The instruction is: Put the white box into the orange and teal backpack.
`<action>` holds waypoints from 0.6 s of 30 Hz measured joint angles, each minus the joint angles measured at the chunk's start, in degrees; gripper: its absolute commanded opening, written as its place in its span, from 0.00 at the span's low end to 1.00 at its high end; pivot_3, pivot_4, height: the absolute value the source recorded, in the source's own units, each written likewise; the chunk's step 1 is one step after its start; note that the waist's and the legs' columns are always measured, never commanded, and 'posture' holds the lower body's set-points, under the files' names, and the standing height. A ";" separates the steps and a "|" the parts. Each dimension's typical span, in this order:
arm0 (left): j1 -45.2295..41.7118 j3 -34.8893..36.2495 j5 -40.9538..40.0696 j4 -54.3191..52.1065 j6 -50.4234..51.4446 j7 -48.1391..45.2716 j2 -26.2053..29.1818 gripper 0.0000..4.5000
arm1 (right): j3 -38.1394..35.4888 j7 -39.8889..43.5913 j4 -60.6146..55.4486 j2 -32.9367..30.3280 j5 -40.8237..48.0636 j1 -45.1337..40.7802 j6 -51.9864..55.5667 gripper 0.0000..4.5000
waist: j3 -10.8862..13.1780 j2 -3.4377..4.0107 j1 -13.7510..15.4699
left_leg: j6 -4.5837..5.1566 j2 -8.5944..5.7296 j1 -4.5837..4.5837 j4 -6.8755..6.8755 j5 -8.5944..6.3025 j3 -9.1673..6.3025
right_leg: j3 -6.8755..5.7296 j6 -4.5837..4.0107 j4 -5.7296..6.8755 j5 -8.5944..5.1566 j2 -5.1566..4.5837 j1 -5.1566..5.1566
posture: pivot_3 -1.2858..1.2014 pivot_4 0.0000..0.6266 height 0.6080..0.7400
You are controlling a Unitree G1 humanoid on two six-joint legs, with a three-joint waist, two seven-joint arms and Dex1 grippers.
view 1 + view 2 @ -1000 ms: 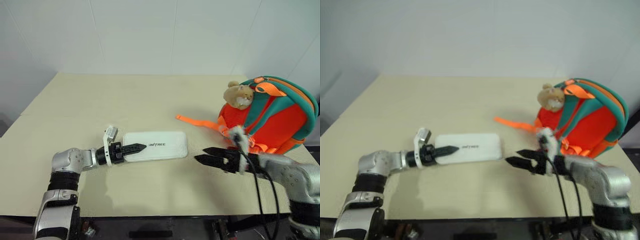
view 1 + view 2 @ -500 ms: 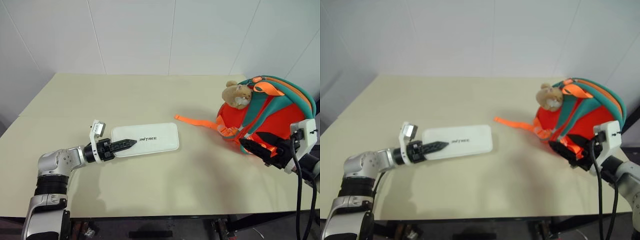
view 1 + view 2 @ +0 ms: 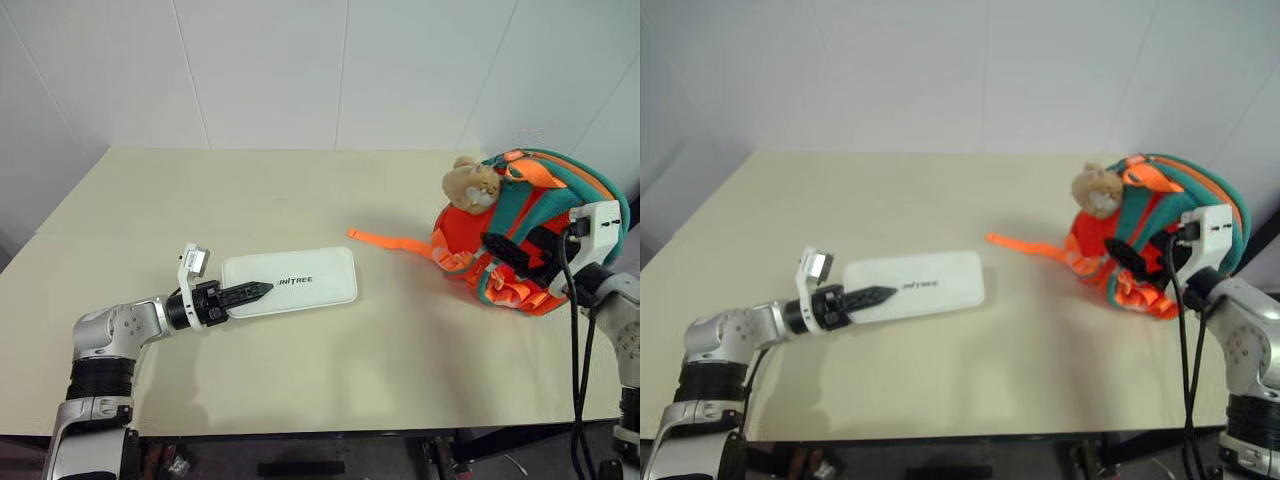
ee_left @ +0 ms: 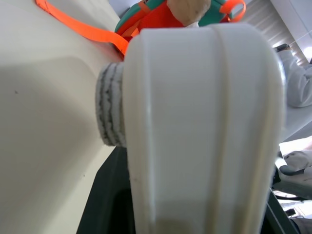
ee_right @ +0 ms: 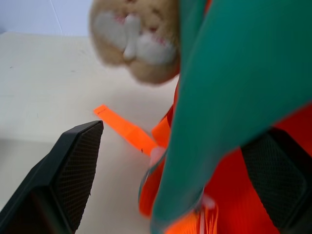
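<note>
On the beige table (image 3: 300,190), wide bare surface lies between the white box (image 3: 292,282), left of centre, and the orange and teal backpack (image 3: 540,240) at the right edge. Gripping the box's near-left end, the left gripper (image 3: 250,292) has its fingers closed on it. Spread wide, the right gripper (image 3: 512,255) straddles a teal strap against the backpack, beside its plush bear (image 3: 470,185).

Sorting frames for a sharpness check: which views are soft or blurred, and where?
Right eye view: soft overall, the white box lettering unreadable. Left eye view: sharp, lettering legible. Left wrist view: near white housing fairly sharp. Right wrist view: tan plush bear and teal strap out of focus.
</note>
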 measured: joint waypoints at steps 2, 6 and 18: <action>0.14 0.50 -0.47 -0.43 0.15 0.74 -0.02 0.29 | 0.45 -0.25 1.44 1.86 0.01 -1.67 -1.02 1.00 | 0.00 0.00 0.00 | 0.00 0.00 0.00 0.02 0.00 0.00 | 0.00 0.00 0.01 0.00 0.00 0.01 | 0.52 0.24 1.00; 0.68 1.39 -1.47 -1.45 0.42 1.79 -0.21 0.29 | 1.43 -1.38 3.48 5.47 0.17 -4.62 -2.29 1.00 | 0.00 0.01 -0.12 | -0.01 0.00 0.01 0.04 0.01 0.00 | 0.00 0.00 0.07 0.00 0.00 0.00 | 0.52 0.24 1.00; 1.87 1.51 -2.35 -2.45 0.58 3.02 -0.67 0.29 | 4.82 -0.59 4.30 8.71 0.86 -6.13 -3.53 0.18 | 0.00 0.01 -0.15 | -0.02 0.01 0.02 0.08 0.01 -0.01 | -0.01 0.00 0.14 0.00 0.01 -0.01 | 0.52 0.24 1.00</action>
